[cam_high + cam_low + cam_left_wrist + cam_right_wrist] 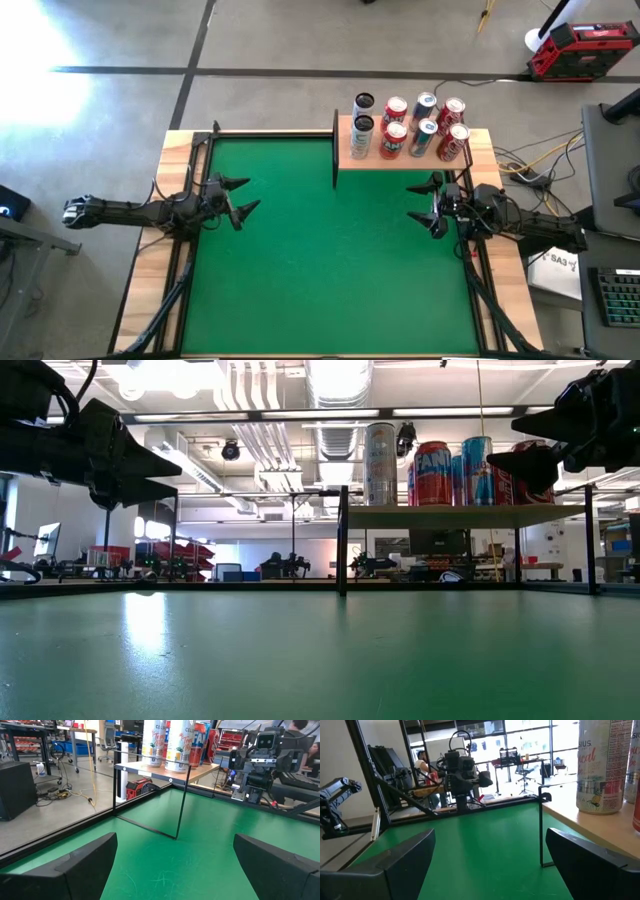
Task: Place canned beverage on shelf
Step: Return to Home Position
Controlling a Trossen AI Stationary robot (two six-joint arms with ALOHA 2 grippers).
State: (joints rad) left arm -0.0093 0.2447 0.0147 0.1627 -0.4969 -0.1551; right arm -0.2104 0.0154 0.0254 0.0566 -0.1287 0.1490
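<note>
The shelf (346, 154), a light-wood board on thin black legs, stands at the far right of the green mat (330, 260). Several canned beverages stand upright on it in two rows: white ones (362, 135), red ones (393, 139) and blue ones (424, 135), which also show in the low view (432, 473). My left gripper (252, 193) hovers level at the mat's left edge, open and empty. My right gripper (412, 202) hovers level at the mat's right edge, just near of the shelf, open and empty. The two point at each other.
A black rail frame (270, 134) borders the mat on the pale wooden table. A shelf leg (540, 832) stands close to my right gripper. Beyond the table lie a red toolbox (582, 50) and cables on the floor. A person (422, 757) shows in the room behind.
</note>
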